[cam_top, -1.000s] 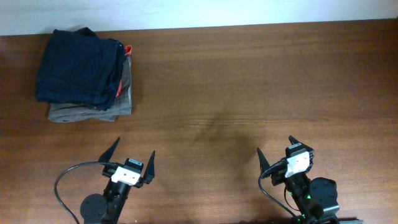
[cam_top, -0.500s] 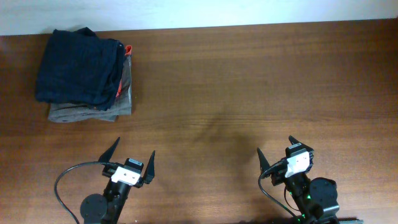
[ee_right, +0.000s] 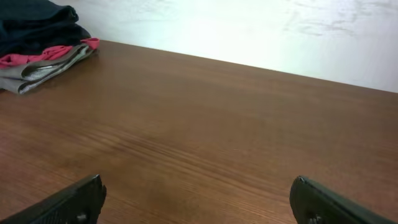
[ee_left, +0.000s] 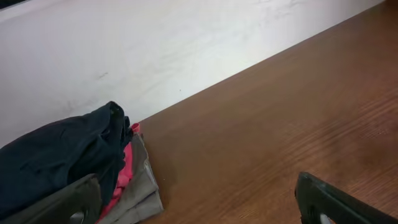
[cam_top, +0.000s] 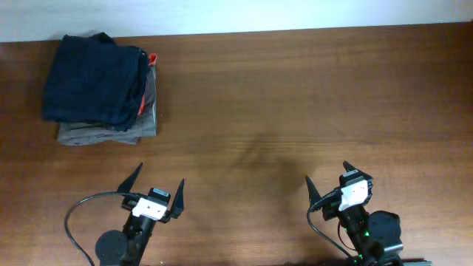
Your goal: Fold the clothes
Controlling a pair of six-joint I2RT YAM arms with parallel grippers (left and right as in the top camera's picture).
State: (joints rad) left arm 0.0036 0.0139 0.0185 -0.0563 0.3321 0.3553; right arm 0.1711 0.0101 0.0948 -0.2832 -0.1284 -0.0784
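Overhead: wooden table [cam_top: 295,89], white wall [cam_top: 222,15]; left end effector [cam_top: 160,175], right end effector [cam_top: 326,171] wide-open, empty.

The counter [cam_top: 295,89] is warm reddish-brown wood with fine darker grain lines. The navy garment [cam_top: 92,77] is plain dark blue, the red garment [cam_top: 152,58] under it shows a bright red-orange edge, and the grey garment [cam_top: 103,134] at the bottom is plain mid-grey. The wall [ee_right: 249,25] is white. The left tool [cam_top: 160,176] and right tool [cam_top: 326,171] are black with white bodies; the cable [cam_top: 68,219] is black.
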